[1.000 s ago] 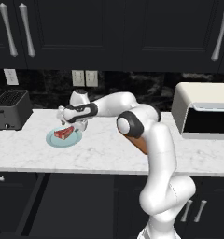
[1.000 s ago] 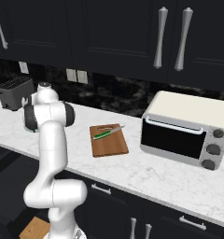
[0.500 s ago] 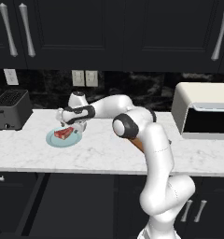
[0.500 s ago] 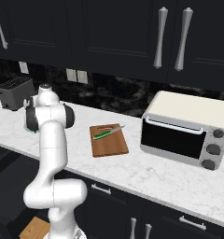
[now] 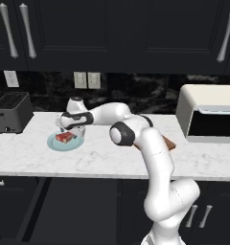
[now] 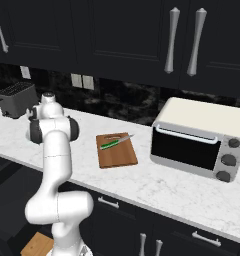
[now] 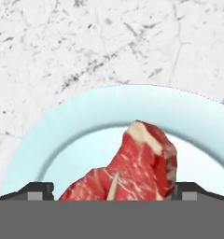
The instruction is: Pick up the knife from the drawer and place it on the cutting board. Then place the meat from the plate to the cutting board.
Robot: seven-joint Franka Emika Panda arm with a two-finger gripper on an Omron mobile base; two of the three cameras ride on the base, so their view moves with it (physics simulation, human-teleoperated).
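Fingers (image 7: 39, 190) spread wide astride meat (image 7: 132, 168) on plate (image 7: 62, 126)

The arm (image 5: 155, 167) is glossy white, built of rounded tubular links that swell into a bulbous base segment. Dark round caps sit on the sides of its joints, one ringed in black at the elbow and another seen from the right base camera. The wrist ends in a white domed cap, with a dark band beside it.
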